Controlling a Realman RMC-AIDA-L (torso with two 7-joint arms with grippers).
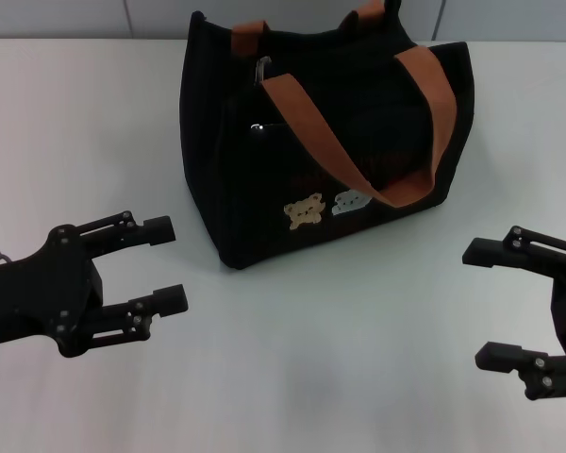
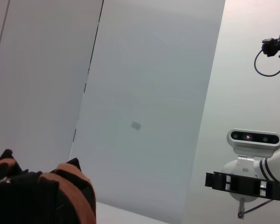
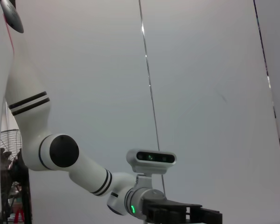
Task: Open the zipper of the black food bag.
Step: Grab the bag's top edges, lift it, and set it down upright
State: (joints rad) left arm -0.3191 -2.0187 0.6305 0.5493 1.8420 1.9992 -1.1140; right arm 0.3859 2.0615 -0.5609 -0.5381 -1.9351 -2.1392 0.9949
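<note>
The black food bag [image 1: 358, 142] stands upright at the back middle of the white table in the head view, its orange-brown handles [image 1: 313, 127] flopped over the front and the bear patches [image 1: 307, 211] facing me. A silver pull tab [image 1: 262, 68] of the zipper shows at the bag's top left end; the track itself is hard to make out against the black fabric. My left gripper [image 1: 170, 264] is open, low on the left and clear of the bag. Opposite it on the right, my right gripper [image 1: 478, 304] is open too and touches nothing.
A smaller silver pull [image 1: 257, 127] sits on the bag's side pocket. The table [image 1: 292, 377] is bare white between the grippers. The left wrist view catches the bag's top [image 2: 37, 196] and the right arm's gripper [image 2: 240, 184] far off. A grey wall runs behind.
</note>
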